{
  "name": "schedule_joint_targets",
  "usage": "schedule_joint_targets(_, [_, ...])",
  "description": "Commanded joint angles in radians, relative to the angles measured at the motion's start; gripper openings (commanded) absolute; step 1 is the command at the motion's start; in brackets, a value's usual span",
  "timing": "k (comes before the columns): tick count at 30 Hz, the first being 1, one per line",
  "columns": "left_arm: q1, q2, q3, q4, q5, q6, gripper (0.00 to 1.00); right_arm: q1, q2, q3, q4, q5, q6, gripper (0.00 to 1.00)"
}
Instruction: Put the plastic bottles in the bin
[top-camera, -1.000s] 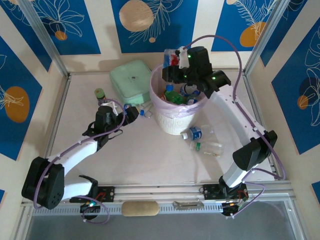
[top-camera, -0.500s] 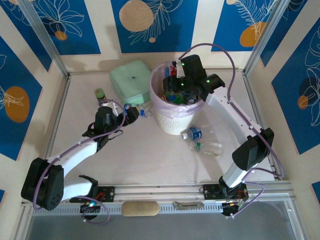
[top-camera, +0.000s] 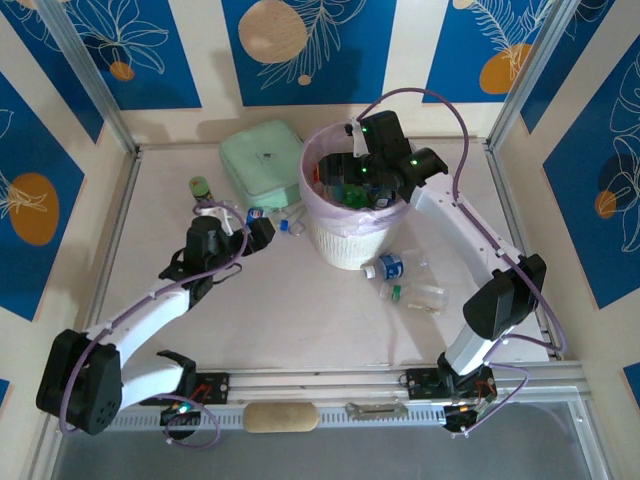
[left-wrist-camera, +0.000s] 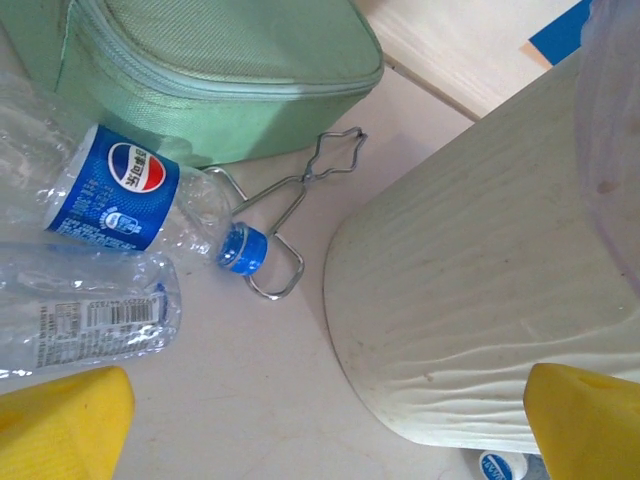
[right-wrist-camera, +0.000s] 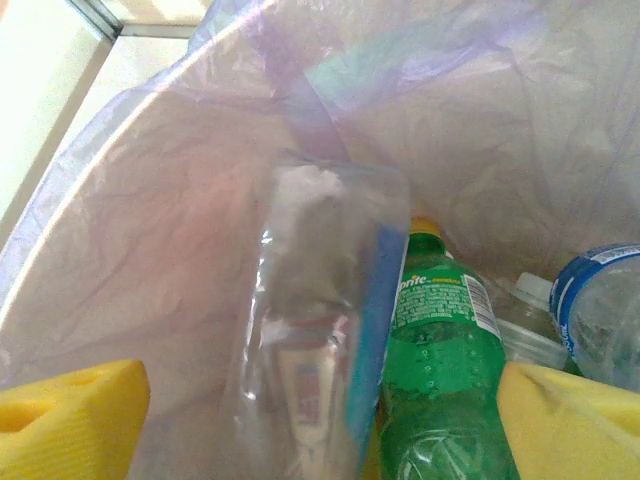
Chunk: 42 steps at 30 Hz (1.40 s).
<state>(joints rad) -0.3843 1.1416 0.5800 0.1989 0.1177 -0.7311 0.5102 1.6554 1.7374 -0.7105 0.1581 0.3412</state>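
Both pairs of jaws stand wide | right gripper (right-wrist-camera: 320, 440) hangs over the bin (top-camera: 345, 245), its pads (right-wrist-camera: 70, 420) clear of a clear blue-labelled bottle (right-wrist-camera: 320, 330) inside the pink liner (right-wrist-camera: 180, 230), beside a green bottle (right-wrist-camera: 440, 370) | left gripper (left-wrist-camera: 325, 425) grips nothing, by the bin wall, near a Pepsi bottle (left-wrist-camera: 120, 195) beside the mint box (left-wrist-camera: 220, 70) | we count three more bottles (top-camera: 392, 266) on the table (top-camera: 300, 320).

Table (top-camera: 300, 320): pale, flat top. Bin (top-camera: 345, 245) stands on it. Left of the bin: mint-green box (top-camera: 262, 160), then dark jar with green lid (top-camera: 200, 186) farther out. At the bin's left foot: two clear bottles (left-wrist-camera: 120, 195) and a wire clip (left-wrist-camera: 290, 215). Right-front of the bin: blue-labelled bottle (top-camera: 390, 267) and green-capped bottle (top-camera: 425, 296).
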Motion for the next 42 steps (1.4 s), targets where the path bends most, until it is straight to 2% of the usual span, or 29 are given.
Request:
schedule_joint_targets(1, [0.011,-0.017,0.015,-0.041,-0.029,0.050,1.00,0.002,-0.011,0.061,-0.020,0.018,-0.013,0.99])
schedule_joint_targets(7, [0.062,-0.006,0.088,-0.106,-0.042,0.129,1.00,0.002,-0.110,0.043,0.018,0.033,-0.013,0.99])
schedule_joint_targets(15, [0.137,0.063,0.167,-0.122,-0.050,0.197,1.00,-0.034,-0.341,-0.178,0.139,0.033,0.038,0.99])
schedule_joint_targets(20, [0.191,0.159,0.227,-0.130,-0.028,0.238,1.00,-0.136,-0.485,-0.336,0.189,-0.048,0.121,0.99])
schedule_joint_targets(29, [0.256,0.332,0.316,-0.141,0.043,0.269,1.00,-0.377,-0.709,-0.577,0.197,-0.050,0.215,0.99])
schedule_joint_targets(34, [0.261,0.392,0.341,-0.148,0.040,0.301,1.00,-0.497,-0.772,-0.681,0.193,-0.074,0.271,0.99])
schedule_joint_targets(42, [0.262,0.462,0.351,-0.174,0.071,0.331,1.00,-0.592,-0.822,-0.797,0.230,-0.105,0.348,0.99])
